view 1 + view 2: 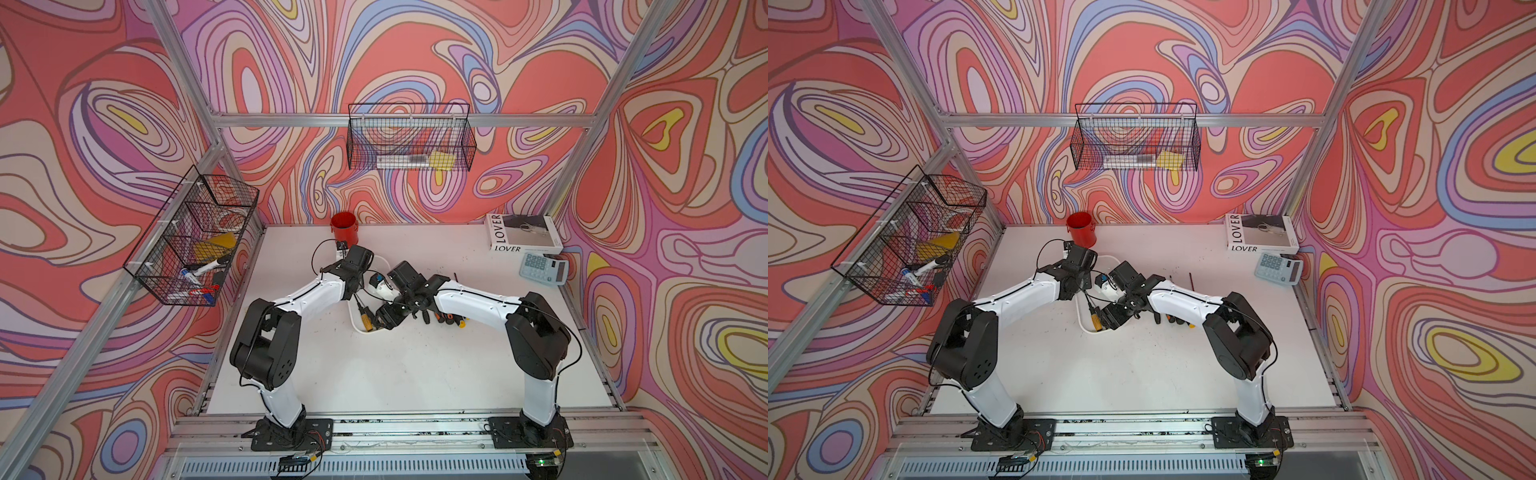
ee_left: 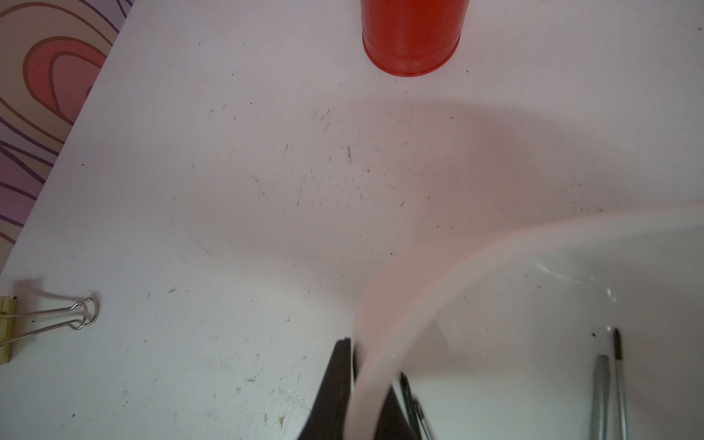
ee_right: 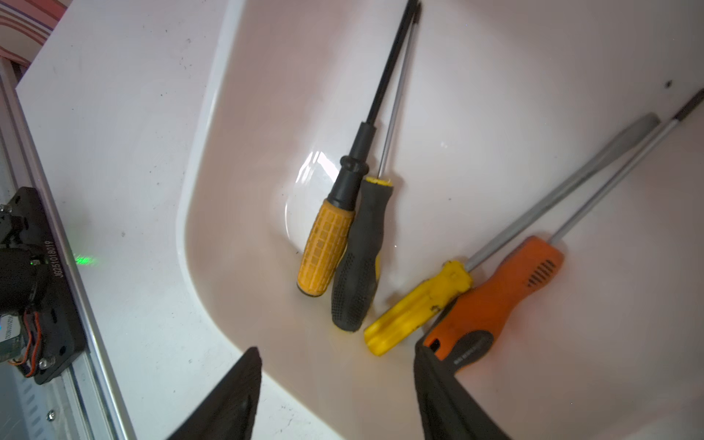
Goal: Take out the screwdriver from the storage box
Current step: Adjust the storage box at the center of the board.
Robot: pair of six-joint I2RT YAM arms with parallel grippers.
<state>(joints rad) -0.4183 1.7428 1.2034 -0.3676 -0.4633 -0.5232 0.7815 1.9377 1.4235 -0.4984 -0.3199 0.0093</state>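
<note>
The white storage box [image 3: 183,228] lies mid-table, largely under both wrists in both top views, with its near rim [image 1: 357,326] showing. Several screwdrivers lie inside it: a gridded yellow handle [image 3: 324,244], a black and yellow handle [image 3: 360,263], a clear yellow handle [image 3: 415,308] and an orange and black handle [image 3: 499,293]. My right gripper [image 3: 337,348] is open just above the box's near end, close to the handle ends, with nothing between its fingers. My left gripper [image 2: 362,362] is shut on the box's rim [image 2: 495,244] near a far corner.
A red cup [image 1: 344,228] stands just behind the box. More screwdrivers [image 1: 449,318] lie on the table to the box's right. A book [image 1: 521,235] and a calculator [image 1: 543,268] sit at the back right. A binder clip [image 2: 45,320] lies left of the box. Wire baskets [image 1: 195,237] hang on the walls.
</note>
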